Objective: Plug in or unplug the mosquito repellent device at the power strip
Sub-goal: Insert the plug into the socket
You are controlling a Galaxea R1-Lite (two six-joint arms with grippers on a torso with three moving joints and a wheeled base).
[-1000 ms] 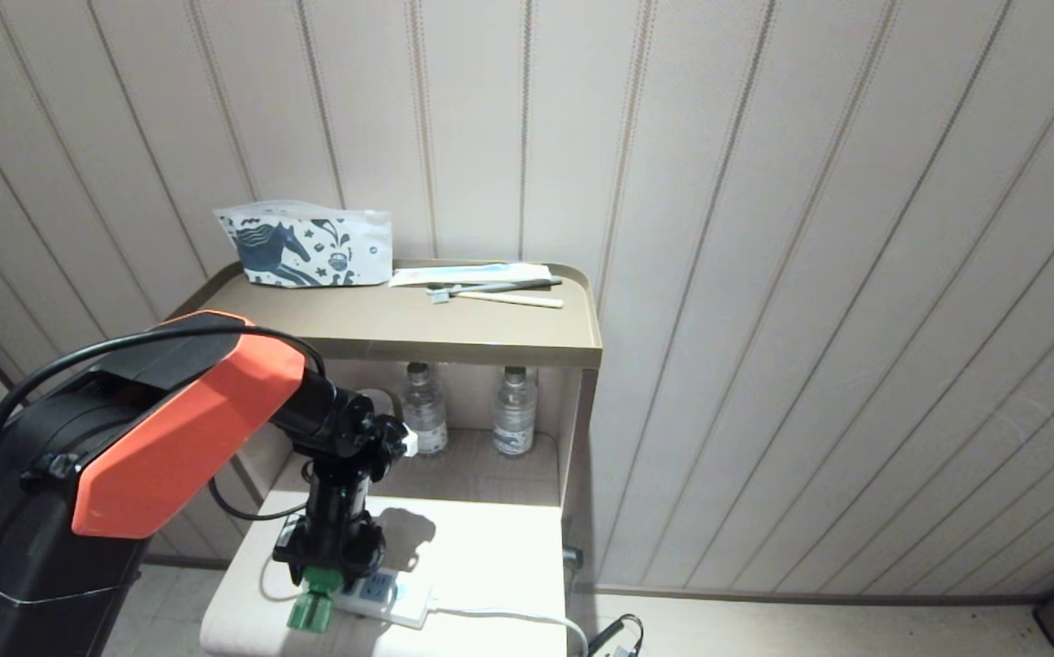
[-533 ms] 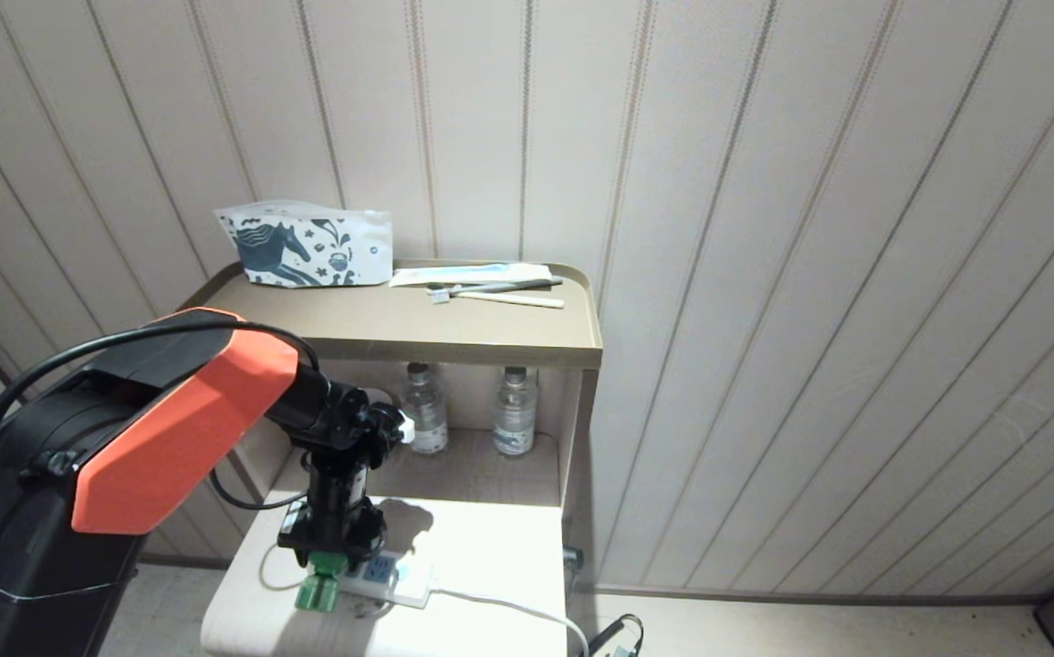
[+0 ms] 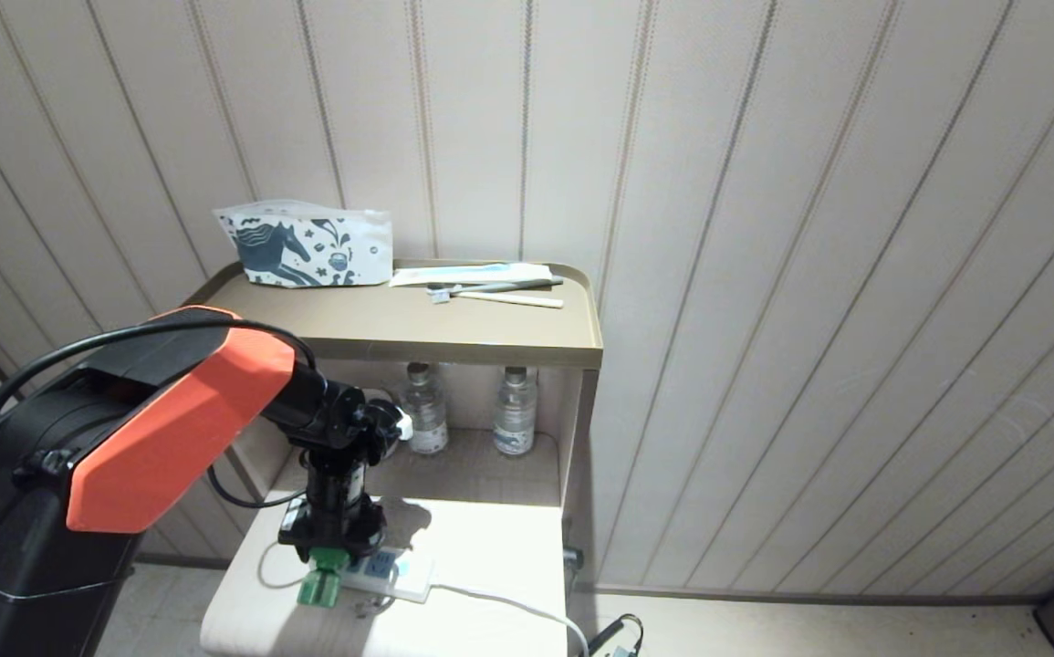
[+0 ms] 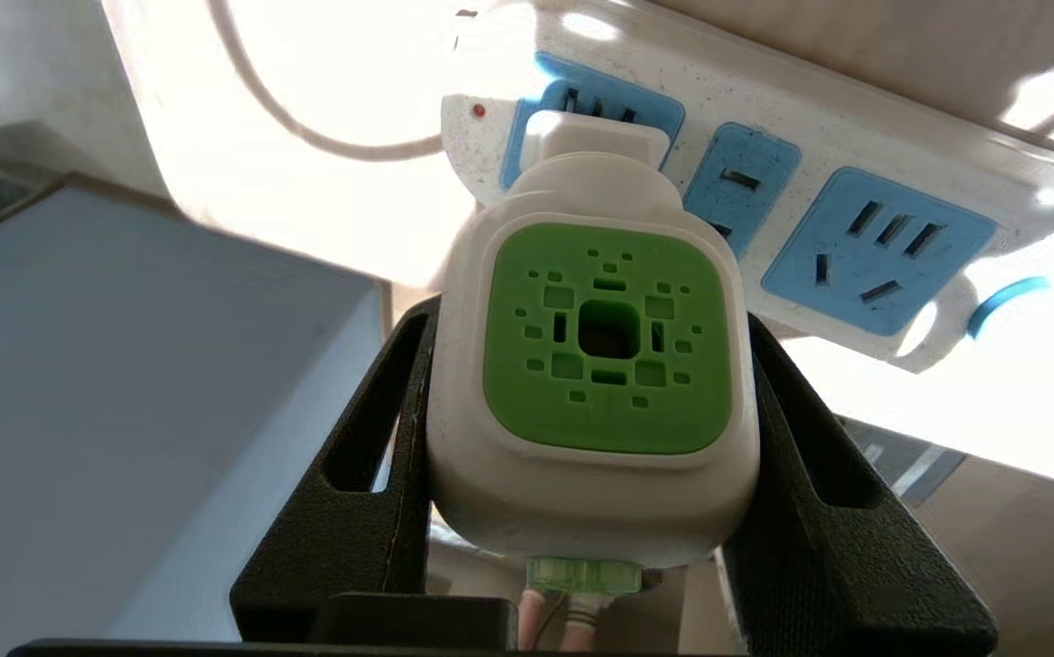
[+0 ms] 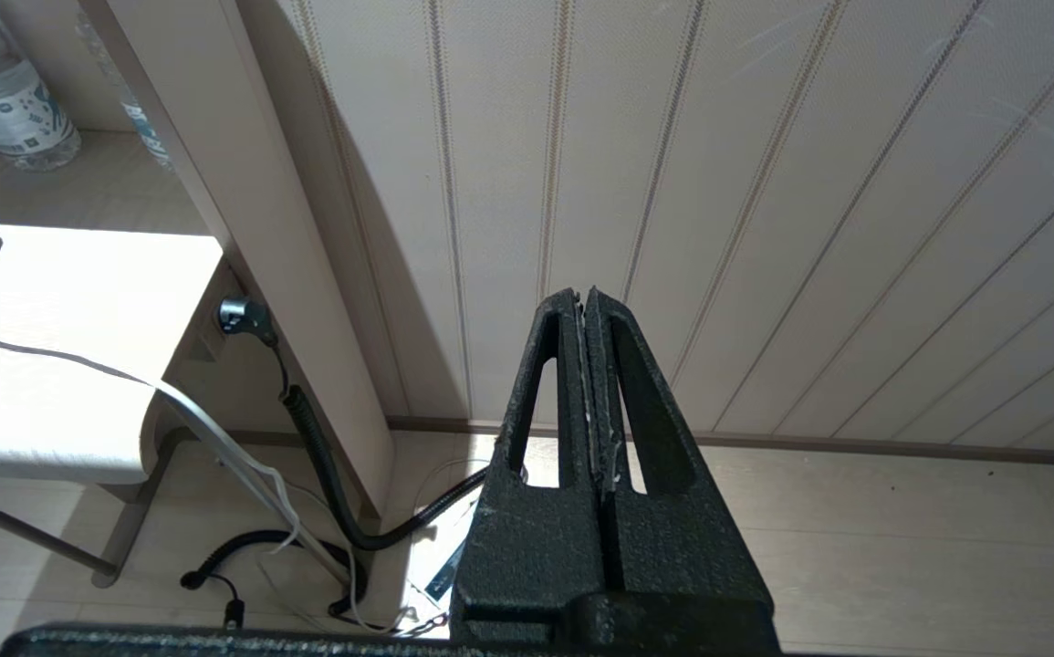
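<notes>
On the pale worktop [image 3: 490,557], the power strip [image 3: 390,575] takes the mosquito repellent device [image 4: 595,356] at its end socket. The left pincer [image 4: 592,511] grips the device; seating looks nearly done, release remains. The right pincer [image 5: 589,315] hangs closed, idle.

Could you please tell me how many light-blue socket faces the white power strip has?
3: the end one by the red light sits behind the white-and-green repellent device, one in the middle, one free at the far end.
</notes>
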